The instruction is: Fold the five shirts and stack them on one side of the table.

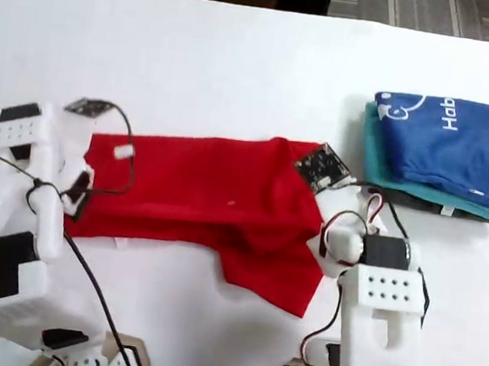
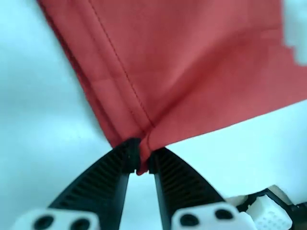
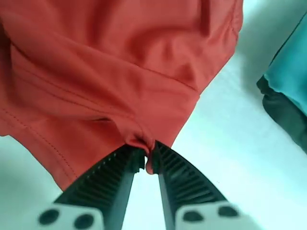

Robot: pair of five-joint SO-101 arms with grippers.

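The red shirt (image 1: 208, 197) lies as a long band across the middle of the white worktop (image 1: 197, 47) in the high view. There we see the left arm (image 1: 24, 203) at one end, the right arm (image 1: 382, 285) at the other, and a blue shirt (image 1: 445, 143) stacked on a teal shirt (image 1: 378, 158) and a dark shirt (image 1: 426, 204) at the worktop's right side. In the left wrist view we find the left pincer (image 2: 143, 160) closed on a hemmed corner of the red cloth. In the right wrist view the right pincer (image 3: 149, 155) is nipped tight on a bunched fold of it.

Bright, even light (faint, soft shadows)
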